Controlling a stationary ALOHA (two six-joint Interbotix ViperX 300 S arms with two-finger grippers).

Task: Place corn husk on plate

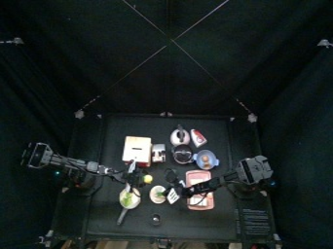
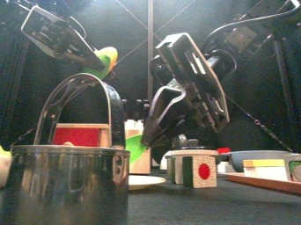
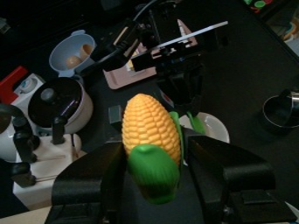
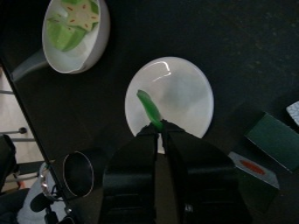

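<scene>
The white plate (image 4: 176, 94) lies bare under the right hand (image 4: 162, 133), whose jaws pinch the green corn husk (image 4: 149, 109) at its tip. The left hand (image 3: 152, 171) grips the corn cob (image 3: 149, 131).

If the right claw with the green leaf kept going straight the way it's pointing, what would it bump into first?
Most likely the empty white plate. The right claw points straight at it, with the green corn husk hanging from its tip over the plate. Nothing else shows in between, though how far off the plate is remains unclear.
</scene>
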